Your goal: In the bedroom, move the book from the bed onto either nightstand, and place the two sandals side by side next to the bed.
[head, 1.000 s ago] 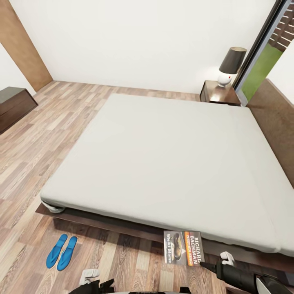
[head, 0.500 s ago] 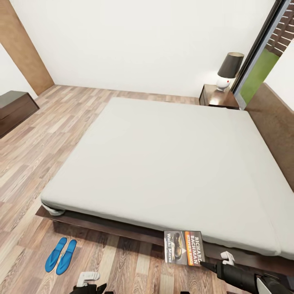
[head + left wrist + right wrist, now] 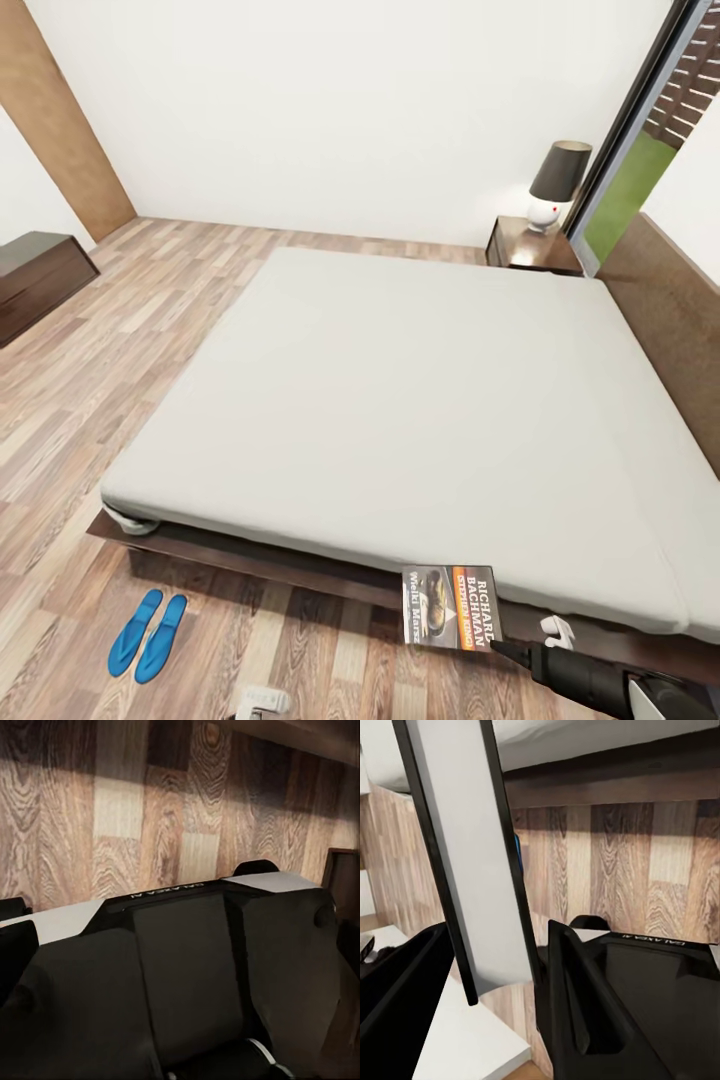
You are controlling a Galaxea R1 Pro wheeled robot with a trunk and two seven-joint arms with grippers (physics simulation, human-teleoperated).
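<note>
Orange-banded, the book (image 3: 449, 608) is held roughly flat, cover up, at the near edge of the bed (image 3: 400, 400), pinched at one edge between the right gripper's (image 3: 499, 967) fingers. Thick and stiff, I judge; a deeper bite near the spine would steady it. Left gripper (image 3: 262, 700): open, holding nothing.

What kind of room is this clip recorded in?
A bedroom, by the look of it: a large low bed with a plain light mattress fills most of the head view, a nightstand with a table lamp stands at its far corner, and the floor is wood plank.
</note>
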